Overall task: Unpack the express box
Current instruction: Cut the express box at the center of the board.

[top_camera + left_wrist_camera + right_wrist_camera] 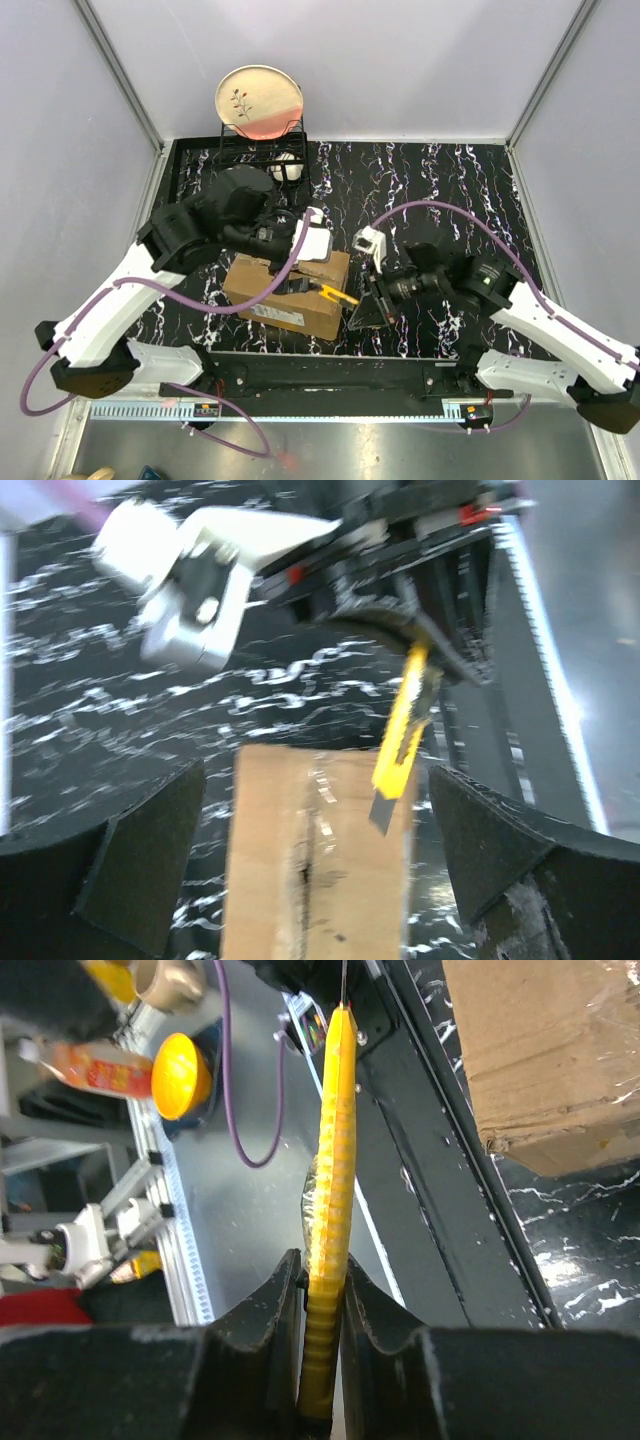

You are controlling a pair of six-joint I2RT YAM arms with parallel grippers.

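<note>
Right gripper (322, 1270): fingers pressed together on the handle of a yellow utility knife (330, 1160), pinching it near its rear end. The knife's length runs straight out ahead of the fingers. In the left wrist view the blade (383, 815) is extended and hangs over the far right edge of the box top. That view is blurred, so whether the blade touches the cardboard cannot be told.

Left gripper (320, 850): fingers spread wide, nothing between the pads. It sits above the express box (255, 280), one finger to each side of the box top as its wrist camera sees it. A tape seam runs down the middle of that top face.

The express box rests on the black marbled table (450, 180), near the front edge and between the two arms. It is closer to the left arm and turned slightly askew. Its flaps are down.

At the rear of the table a black wire dish rack (262, 150) holds a cream and pink plate (259, 100) standing on edge.
</note>
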